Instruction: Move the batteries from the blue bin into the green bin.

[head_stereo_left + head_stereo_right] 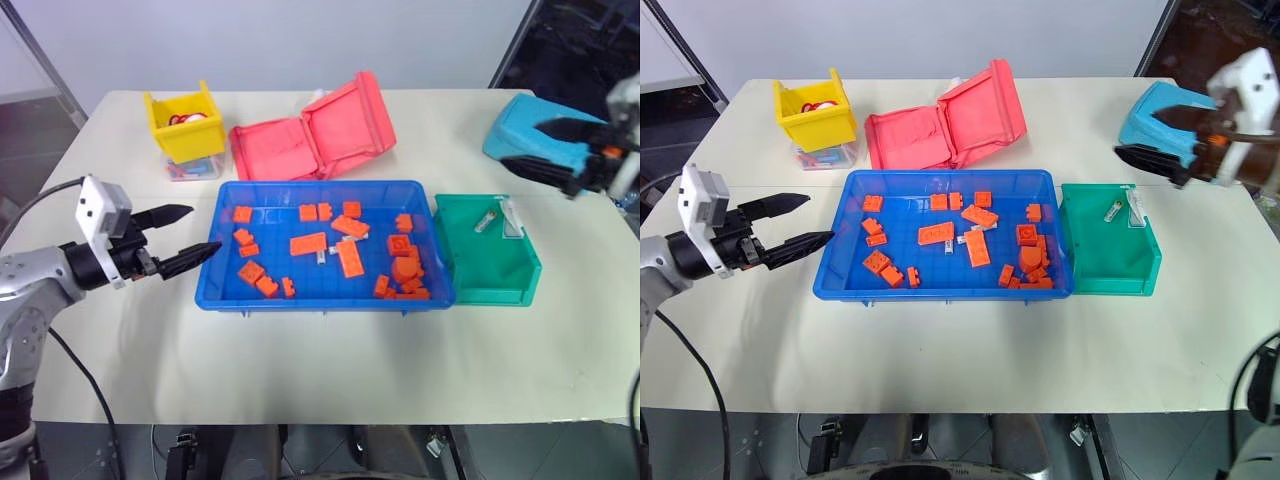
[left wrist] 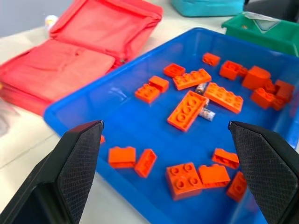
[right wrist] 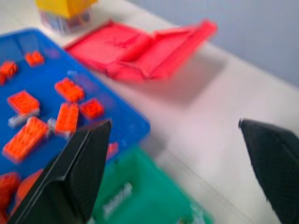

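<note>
Cream table (image 1: 330,370), pale wall (image 1: 300,40)

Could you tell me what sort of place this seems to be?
Probably a robotics lab's sorting bench: a pale table holding a blue bin of orange bricks, a green bin and a yellow bin.

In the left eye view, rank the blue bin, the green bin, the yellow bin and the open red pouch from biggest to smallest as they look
1. blue bin
2. red pouch
3. green bin
4. yellow bin, though it sits farther back, so its true size against the green one is unsure.
</note>
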Motion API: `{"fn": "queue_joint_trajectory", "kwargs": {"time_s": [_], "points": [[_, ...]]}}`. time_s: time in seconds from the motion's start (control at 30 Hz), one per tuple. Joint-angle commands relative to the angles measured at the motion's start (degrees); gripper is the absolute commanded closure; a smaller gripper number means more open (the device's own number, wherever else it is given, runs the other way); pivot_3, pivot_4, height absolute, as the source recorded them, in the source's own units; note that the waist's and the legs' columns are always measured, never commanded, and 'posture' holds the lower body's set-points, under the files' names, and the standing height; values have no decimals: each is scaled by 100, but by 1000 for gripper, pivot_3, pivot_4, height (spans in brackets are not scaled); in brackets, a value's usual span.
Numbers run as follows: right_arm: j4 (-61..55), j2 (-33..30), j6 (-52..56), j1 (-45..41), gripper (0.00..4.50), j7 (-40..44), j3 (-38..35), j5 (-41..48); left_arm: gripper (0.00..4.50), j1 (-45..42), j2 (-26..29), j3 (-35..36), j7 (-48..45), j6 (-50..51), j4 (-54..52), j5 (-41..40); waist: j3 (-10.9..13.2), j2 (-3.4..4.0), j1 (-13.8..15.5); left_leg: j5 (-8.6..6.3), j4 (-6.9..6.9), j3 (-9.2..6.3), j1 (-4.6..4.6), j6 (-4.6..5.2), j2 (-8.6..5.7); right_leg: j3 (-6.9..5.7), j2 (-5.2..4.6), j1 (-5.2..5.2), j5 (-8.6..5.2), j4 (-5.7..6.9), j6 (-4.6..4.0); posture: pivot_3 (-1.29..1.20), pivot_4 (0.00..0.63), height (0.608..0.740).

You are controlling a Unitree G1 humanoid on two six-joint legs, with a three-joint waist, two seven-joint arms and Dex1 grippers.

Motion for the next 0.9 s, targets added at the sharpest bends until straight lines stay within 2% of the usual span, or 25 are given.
{"fn": "queue_joint_trajectory", "kwargs": {"time_s": [0.03,0.2,0.33,0.63,0.9], "points": [[-246,499,-26,-670,28,-165,395,-84,0,-171,74,130,18,-16,-52,-81,0,0,0,0,0,0,0,0,0,0,0,-3,0,3,0,0,150,740],[-293,1473,114,-1065,28,-200,1095,-181,0,-148,-40,-29,37,-61,-159,-43,-1,-2,9,0,-2,-7,-6,0,0,-3,0,-6,0,5,-1,0,150,740],[-236,2139,-153,-1018,28,-128,1742,-539,0,7,-177,-135,105,-120,-327,32,-1,-2,13,0,-1,-7,-8,0,-3,-3,-4,-7,0,8,-1,0,150,740],[447,2890,-810,-849,28,219,2484,-1063,0,408,-204,-77,194,7,-759,-130,-2,-5,4,0,1,-9,-6,0,-4,-6,-4,-7,1,11,-1,0,150,740],[1521,3486,-1257,-1026,28,579,2708,-1419,0,515,-232,35,332,5,-906,-178,-3,-6,-8,0,0,-9,-4,-1,-2,-6,-1,-10,1,17,-1,0,150,740]]}}
